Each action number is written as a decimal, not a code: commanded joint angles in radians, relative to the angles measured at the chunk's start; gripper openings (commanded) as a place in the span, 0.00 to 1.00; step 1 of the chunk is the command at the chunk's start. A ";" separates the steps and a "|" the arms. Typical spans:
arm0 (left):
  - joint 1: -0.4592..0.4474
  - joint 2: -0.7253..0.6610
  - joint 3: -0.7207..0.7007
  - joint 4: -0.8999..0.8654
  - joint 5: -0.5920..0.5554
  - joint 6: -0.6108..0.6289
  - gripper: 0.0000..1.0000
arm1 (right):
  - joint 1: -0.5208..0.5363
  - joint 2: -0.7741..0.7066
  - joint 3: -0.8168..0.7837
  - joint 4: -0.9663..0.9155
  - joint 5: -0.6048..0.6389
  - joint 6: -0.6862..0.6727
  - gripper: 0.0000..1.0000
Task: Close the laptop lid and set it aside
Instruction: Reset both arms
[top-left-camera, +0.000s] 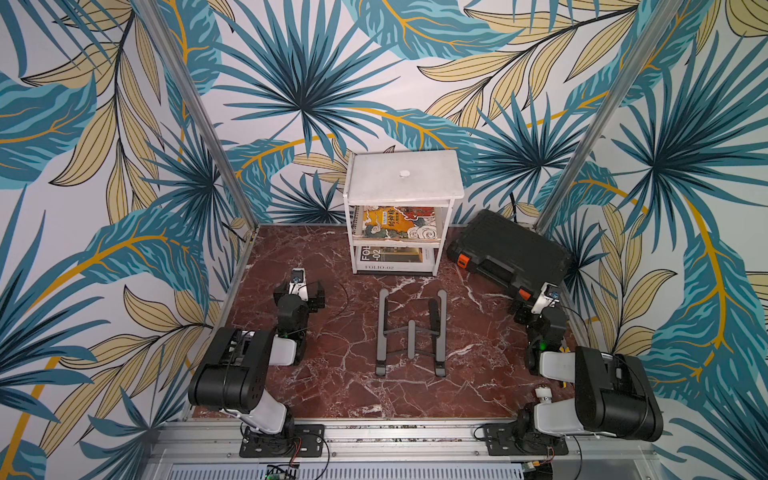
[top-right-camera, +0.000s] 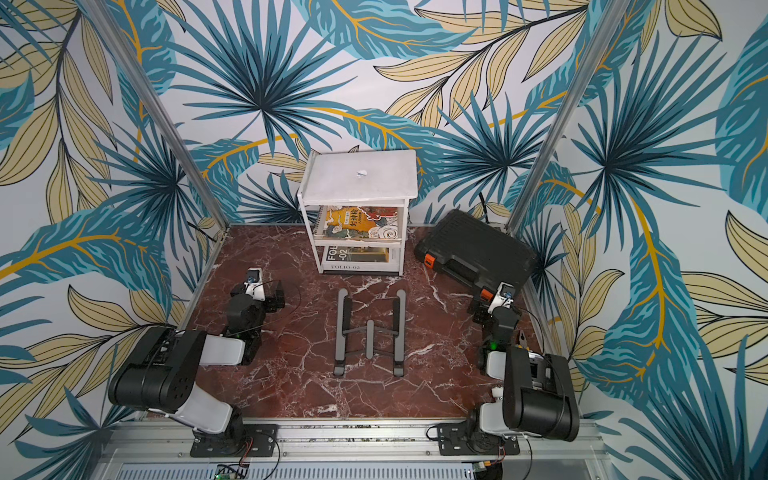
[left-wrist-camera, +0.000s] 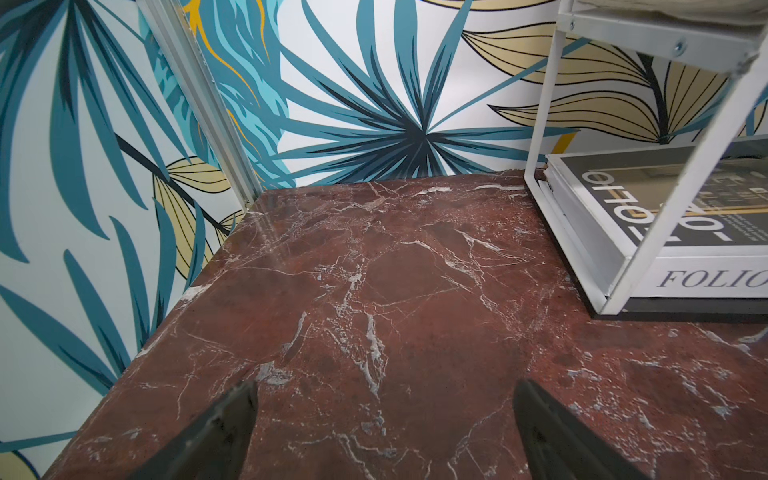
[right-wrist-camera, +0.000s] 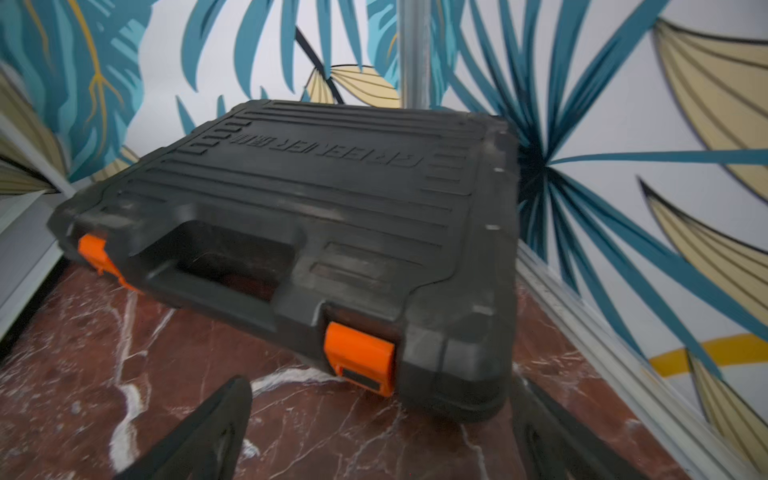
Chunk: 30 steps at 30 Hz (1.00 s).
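Laptop (top-left-camera: 405, 174) seen shut atop shelf unit (top-left-camera: 399, 202), edge apparently overhanging; slide-off is risked if unit is knocked. Left tool (left-wrist-camera: 386, 386), right tool (right-wrist-camera: 382, 384) spread wide, empty.

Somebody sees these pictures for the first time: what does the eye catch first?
An empty grey laptop stand lies in the middle of the red marble table. Behind it, the closed silver laptop rests atop a white shelf unit; a black case with orange latches lies to its right.
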 joint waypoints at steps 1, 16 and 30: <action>0.007 -0.006 -0.003 -0.004 0.004 -0.001 1.00 | 0.002 0.077 0.039 0.101 -0.187 -0.039 1.00; 0.007 -0.005 -0.004 -0.004 0.003 -0.001 1.00 | 0.125 0.059 0.060 0.020 0.276 -0.029 1.00; 0.007 -0.005 -0.002 -0.006 0.002 0.000 1.00 | 0.130 0.068 0.137 -0.111 0.112 -0.098 1.00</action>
